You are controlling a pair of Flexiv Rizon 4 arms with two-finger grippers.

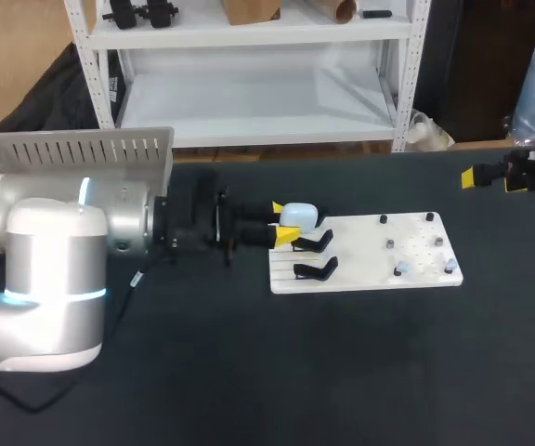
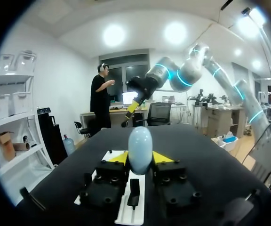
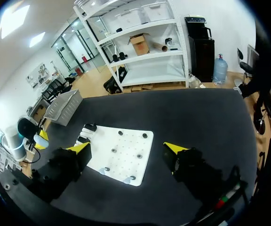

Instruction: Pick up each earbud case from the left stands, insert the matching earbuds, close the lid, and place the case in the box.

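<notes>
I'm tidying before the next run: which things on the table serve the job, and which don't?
Job: earbud case in the left end effector, earbuds, black stands, white board, grey box.
Lying about: black cable.

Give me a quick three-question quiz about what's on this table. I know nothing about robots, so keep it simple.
1. What colour is the earbud case gripped between the fingers of the left gripper?
A. red
B. pale blue
C. black
2. True or false: the right gripper is also holding something.
3. Fill in the missing word: the black stands sit on a flat ____ board.

Key:
1. B
2. False. Its fingers are wide open with nothing between them.
3. white
</notes>
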